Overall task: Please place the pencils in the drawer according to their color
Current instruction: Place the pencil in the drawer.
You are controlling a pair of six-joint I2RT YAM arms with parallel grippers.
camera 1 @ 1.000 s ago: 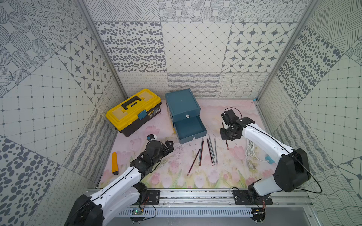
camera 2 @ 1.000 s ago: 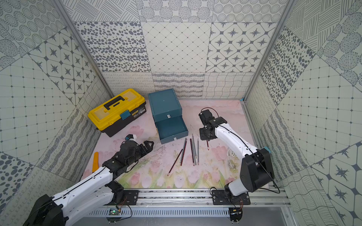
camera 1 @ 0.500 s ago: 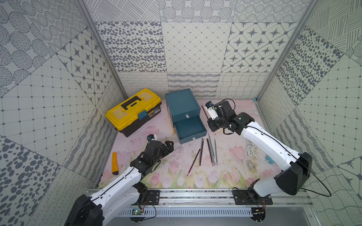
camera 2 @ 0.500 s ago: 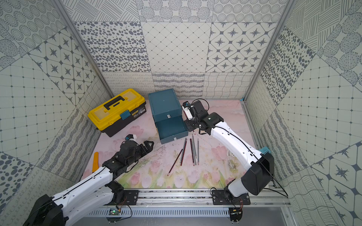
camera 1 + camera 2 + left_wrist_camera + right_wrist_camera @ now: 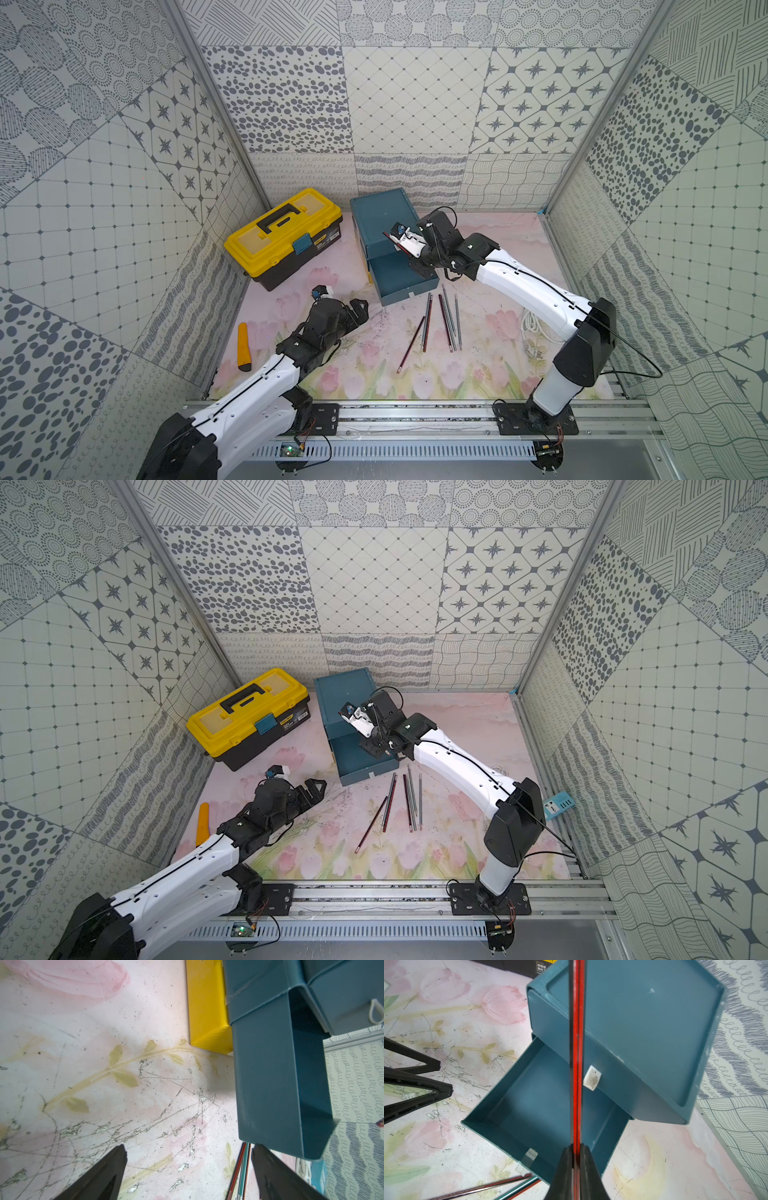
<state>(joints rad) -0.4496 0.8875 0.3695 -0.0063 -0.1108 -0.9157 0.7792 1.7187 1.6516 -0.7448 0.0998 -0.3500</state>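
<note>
The bench (image 5: 478, 374), under its flowered mat, is carrying everything. Left of centre in both top views the yellow-lidded toolbox (image 5: 282, 237) is sitting shut and seems to be taking no part.

Just right of it, at mid-frame, the drawer cabinet (image 5: 380, 216) is standing with its open drawer (image 5: 401, 276) pulled toward the lower edge, likely so pencils can be dropped in from above.

The right tool (image 5: 576, 1148) is hanging over that drawer, its jaws clamped together on the held pencil (image 5: 577, 1053), a red one with black stripes. The pencil is reaching out past the fingertips above the drawer's mouth, which I judge is lining it up for release.

The left tool (image 5: 360, 309) is resting low near the drawer's front corner, jaws wide apart and gripping nothing, probably keeping clear of the other arm. The remaining pencils (image 5: 445, 322), about six, are lying loose on the bench just below the drawer.

From above, the right arm is covering part of the open drawer. The right wrist view is showing its floor bare, though the pencil is masking a strip. The upper drawer is closed, so its contents are not showing.

The yellow lowest drawer (image 5: 207, 1012) is peeking out only at a corner. Both ends of the held pencil are running out of the right wrist view. From above, the loose pencils' colours are proving hard to sort.
</note>
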